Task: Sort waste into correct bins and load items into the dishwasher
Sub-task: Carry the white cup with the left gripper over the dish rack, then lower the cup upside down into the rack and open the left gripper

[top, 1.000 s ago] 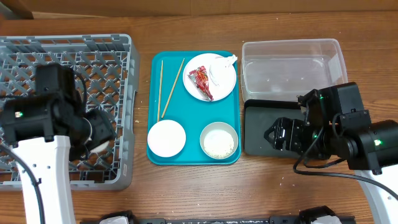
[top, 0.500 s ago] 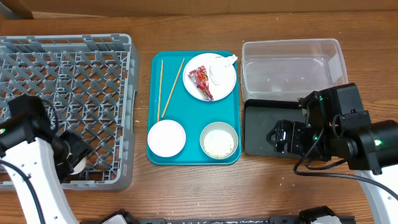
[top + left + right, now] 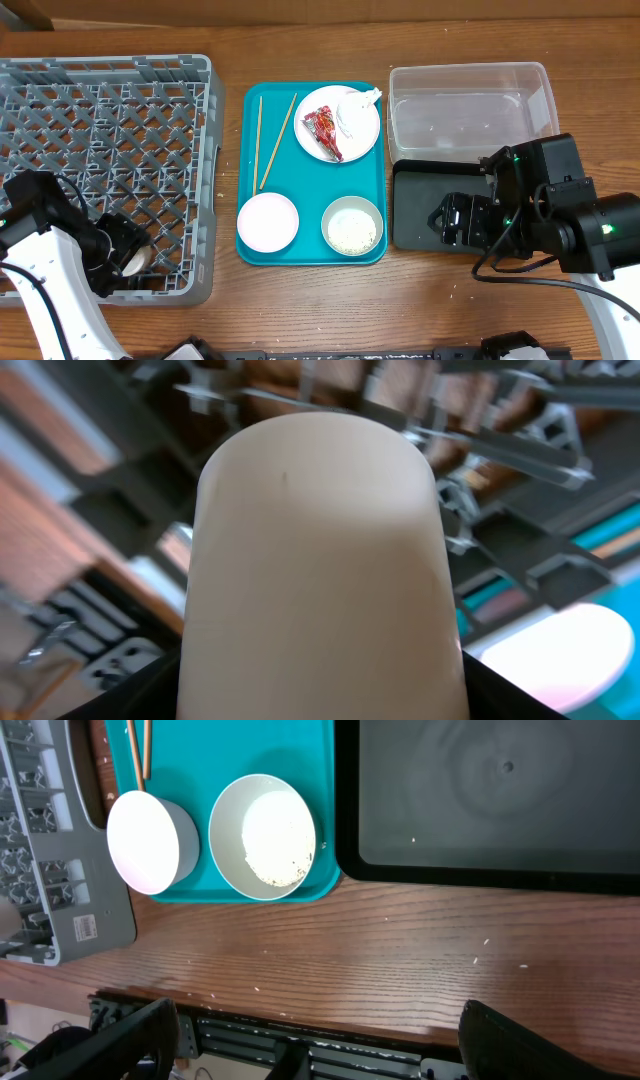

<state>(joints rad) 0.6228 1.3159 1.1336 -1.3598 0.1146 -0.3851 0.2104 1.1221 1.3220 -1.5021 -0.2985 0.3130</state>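
- At lower left of the overhead view, the left gripper sits in the near corner of the grey dish rack. A small white cup is at its tip. Whether the jaws clamp the cup I cannot tell.
- At centre, the teal tray carries two chopsticks at upper left. The plate at upper right bears the red wrapper and the napkin. The white bowl is at lower left. The grey-green bowl at lower right holds rice.
- At right, the clear tub stands above the black tray. The right gripper hangs over that tray, jaws spread wide and holding nothing.
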